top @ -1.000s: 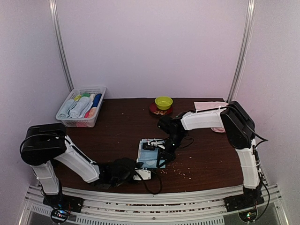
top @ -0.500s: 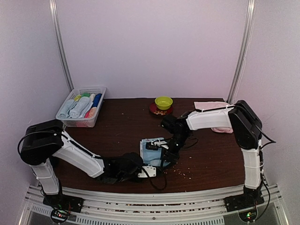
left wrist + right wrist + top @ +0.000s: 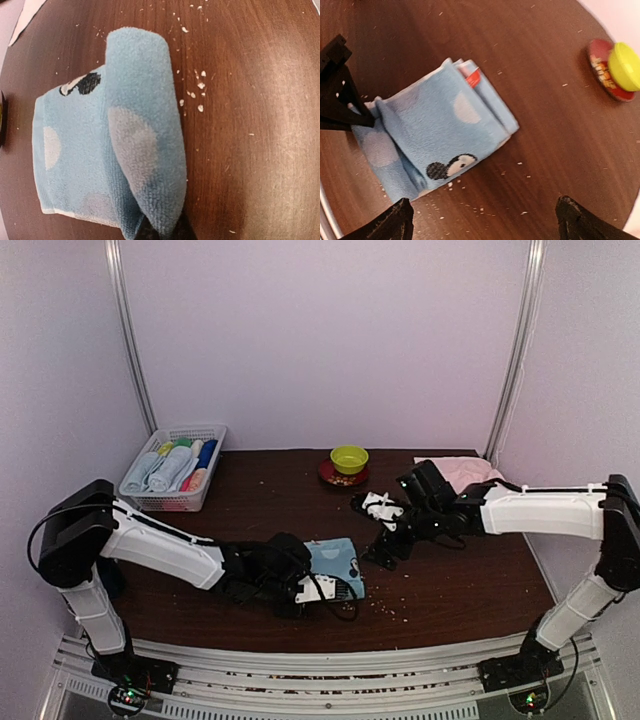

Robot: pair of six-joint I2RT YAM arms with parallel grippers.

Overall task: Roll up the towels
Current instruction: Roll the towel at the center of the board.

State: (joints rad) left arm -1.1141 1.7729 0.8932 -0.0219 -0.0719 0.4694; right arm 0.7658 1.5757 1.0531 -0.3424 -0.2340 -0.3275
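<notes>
Cloth is the worry here. The light blue towel [image 3: 440,142] lies near the front middle of the table [image 3: 250,510], one edge turned over into a single loose fold and the rest flat. The left gripper [image 3: 161,233] is clamped on the near end of that fold. The right gripper [image 3: 485,227] hangs above and just beside the towel, fingers wide apart and touching nothing.

With only one end pinched, the roll will likely skew into a cone if the left arm pushes on alone. The soft pile could also spring flat the moment that pinch loosens. Crumbs [image 3: 199,95] lie just beside the fold and might be rolled inside. The right gripper would have to come down on the free end squarely, because a glancing touch could drag the flat part and undo the turn.

The pink towel [image 3: 462,472] sits unrolled at the back right corner, partly behind the right arm.

A small red tag [image 3: 473,78] is sewn into the blue towel's edge, its writing too small to read. The print shows a penguin [image 3: 451,166] and pale dots. The red disc [image 3: 600,65] under the green bowl [image 3: 625,62] bears pale lettering, illegible. A basket [image 3: 175,480] of rolled towels stands at the back left.
</notes>
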